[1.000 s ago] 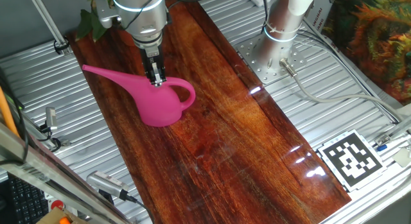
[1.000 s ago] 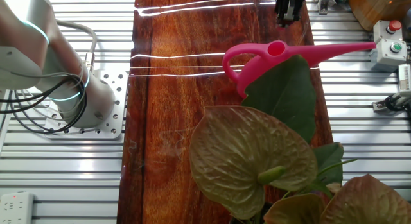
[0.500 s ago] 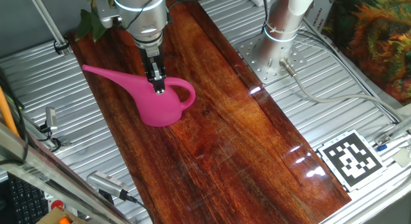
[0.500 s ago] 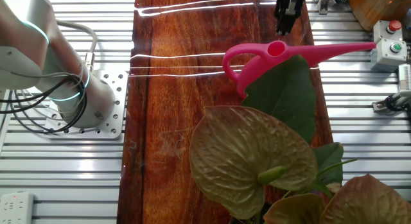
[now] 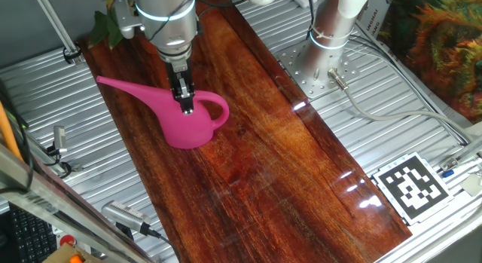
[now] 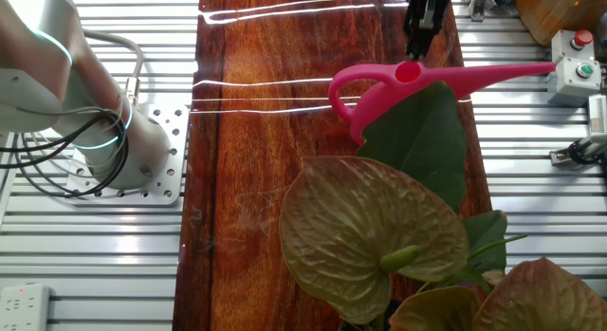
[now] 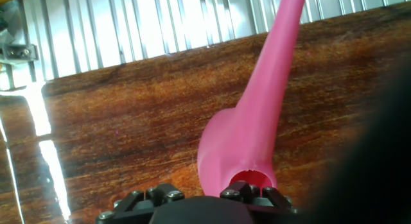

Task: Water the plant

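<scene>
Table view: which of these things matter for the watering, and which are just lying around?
For the job:
pink watering can
plant
gripper, at the can's top opening

Lying about:
marker tag
button box
orange-and-green foliage

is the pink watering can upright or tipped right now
Upright. The pink watering can sits flat on the wooden board, filler hole facing up, spout rising sideways. The pincer is at its top opening.

Arm upright, gripper (image 5: pixel 186 106) pointing straight down
</scene>
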{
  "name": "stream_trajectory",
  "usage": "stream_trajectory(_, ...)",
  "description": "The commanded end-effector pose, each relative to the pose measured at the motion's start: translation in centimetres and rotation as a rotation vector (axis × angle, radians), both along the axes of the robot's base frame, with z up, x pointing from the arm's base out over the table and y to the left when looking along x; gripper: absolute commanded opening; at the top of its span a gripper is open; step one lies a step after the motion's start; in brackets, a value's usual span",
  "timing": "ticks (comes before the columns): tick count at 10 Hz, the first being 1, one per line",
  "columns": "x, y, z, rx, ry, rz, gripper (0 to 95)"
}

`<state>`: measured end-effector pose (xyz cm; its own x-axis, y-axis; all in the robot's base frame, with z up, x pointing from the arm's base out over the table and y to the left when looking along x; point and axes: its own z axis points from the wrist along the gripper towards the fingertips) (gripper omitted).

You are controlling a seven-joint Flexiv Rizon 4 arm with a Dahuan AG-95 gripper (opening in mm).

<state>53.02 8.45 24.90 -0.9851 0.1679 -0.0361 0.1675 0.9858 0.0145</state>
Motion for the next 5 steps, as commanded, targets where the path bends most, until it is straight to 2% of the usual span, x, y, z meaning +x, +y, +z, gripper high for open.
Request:
stream_trajectory(1, -0.1, 0.0, -0.3, -0.001, -0.005, -0.002, 57.0)
stream_trajectory(2, -0.2, -0.1, -0.9, -0.003, -0.010, -0.004, 57.0)
stream_trajectory(5, -0.3, -0.1, -1.6, -0.001, -0.023, -0.003, 57.0)
